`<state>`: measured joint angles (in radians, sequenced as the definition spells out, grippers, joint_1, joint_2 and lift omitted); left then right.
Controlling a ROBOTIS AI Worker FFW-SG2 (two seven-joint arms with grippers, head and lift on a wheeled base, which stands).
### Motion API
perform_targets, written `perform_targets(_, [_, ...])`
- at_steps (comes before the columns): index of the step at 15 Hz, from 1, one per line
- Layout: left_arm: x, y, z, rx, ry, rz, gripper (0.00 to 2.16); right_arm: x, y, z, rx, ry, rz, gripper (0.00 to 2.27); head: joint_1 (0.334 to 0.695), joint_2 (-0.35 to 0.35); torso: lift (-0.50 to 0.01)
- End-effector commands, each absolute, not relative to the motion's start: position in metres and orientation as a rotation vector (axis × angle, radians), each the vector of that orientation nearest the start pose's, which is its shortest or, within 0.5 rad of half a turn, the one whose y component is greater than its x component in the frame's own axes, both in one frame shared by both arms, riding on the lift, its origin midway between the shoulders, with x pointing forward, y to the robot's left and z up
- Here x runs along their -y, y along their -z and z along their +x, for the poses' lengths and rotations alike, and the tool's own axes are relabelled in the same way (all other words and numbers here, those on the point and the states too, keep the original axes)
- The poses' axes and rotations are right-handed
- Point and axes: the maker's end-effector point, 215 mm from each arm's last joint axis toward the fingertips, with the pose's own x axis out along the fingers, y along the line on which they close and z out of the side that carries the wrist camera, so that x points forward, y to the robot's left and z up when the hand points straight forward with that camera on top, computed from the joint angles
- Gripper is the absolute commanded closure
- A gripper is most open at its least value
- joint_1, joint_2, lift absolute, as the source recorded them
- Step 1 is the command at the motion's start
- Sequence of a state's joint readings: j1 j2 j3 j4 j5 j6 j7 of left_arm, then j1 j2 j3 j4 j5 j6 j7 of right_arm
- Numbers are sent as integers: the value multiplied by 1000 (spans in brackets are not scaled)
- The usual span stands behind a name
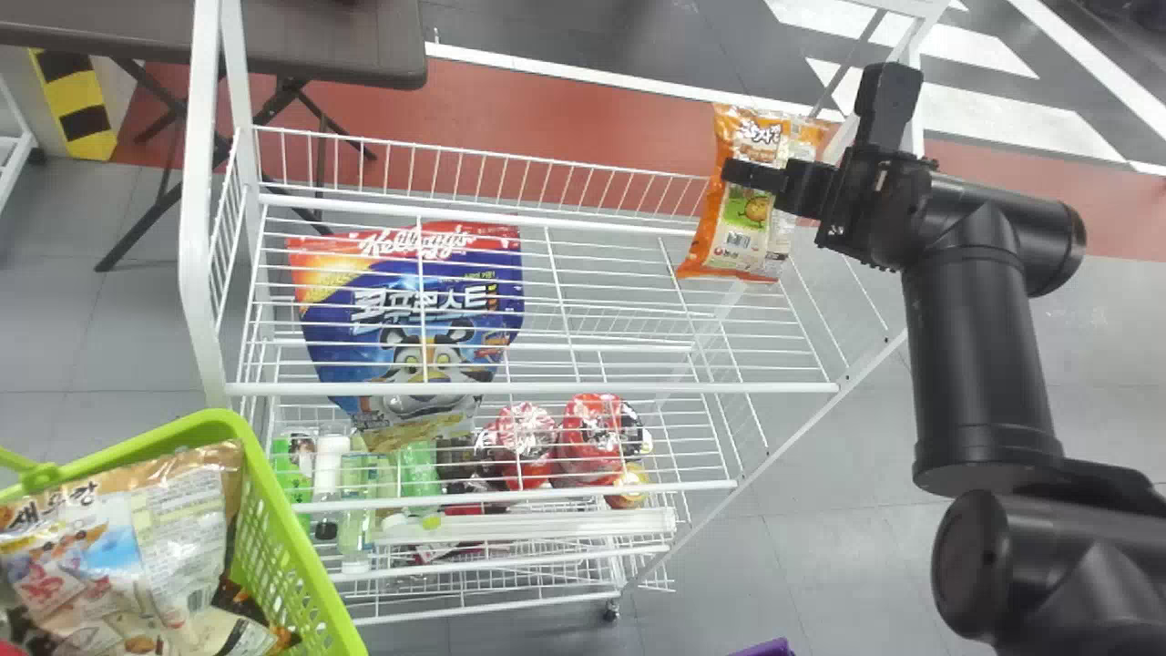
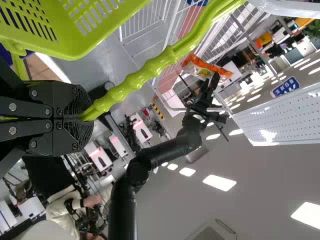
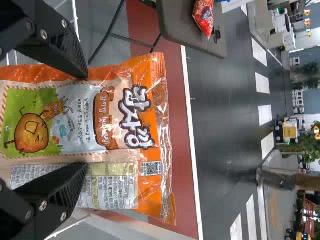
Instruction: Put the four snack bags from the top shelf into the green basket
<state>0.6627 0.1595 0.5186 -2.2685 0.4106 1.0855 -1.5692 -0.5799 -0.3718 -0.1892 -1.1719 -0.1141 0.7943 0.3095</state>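
Orange plastic is wrapping the one snack bag (image 1: 756,219) that the right hand (image 1: 751,178) is closing on above the right end of the top shelf (image 1: 547,388), two fingers still parted. The left hand (image 2: 85,118) is clamping one handle (image 2: 135,80) of the green basket (image 1: 285,510), where at least two more bags (image 1: 155,519) are lying, perhaps three. One blue bag (image 1: 492,328) is showing under the shelf wires.

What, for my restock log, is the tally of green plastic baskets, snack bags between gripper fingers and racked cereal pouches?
Green plastic basket: 1
Orange snack bag, between the right gripper's fingers: 1
Blue-and-red cereal pouch, on the white wire rack: 1
Total: 3
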Motion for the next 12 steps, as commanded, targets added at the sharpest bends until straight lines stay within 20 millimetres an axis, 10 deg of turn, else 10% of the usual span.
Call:
perform_targets(1, [-189, 328, 197, -618, 1191, -799, 2148, 464, 364, 667, -584, 54, 122, 2078, 695, -338, -6])
perform_targets(8, [-191, 328, 194, -628, 1191, -790, 2148, 448, 339, 636, -515, -8, 280, 2250, 695, -346, -6])
perform_targets(12, [-193, 327, 195, -625, 1186, -784, 2148, 381, 283, 589, -435, -182, 383, 2250, 695, -324, -6])
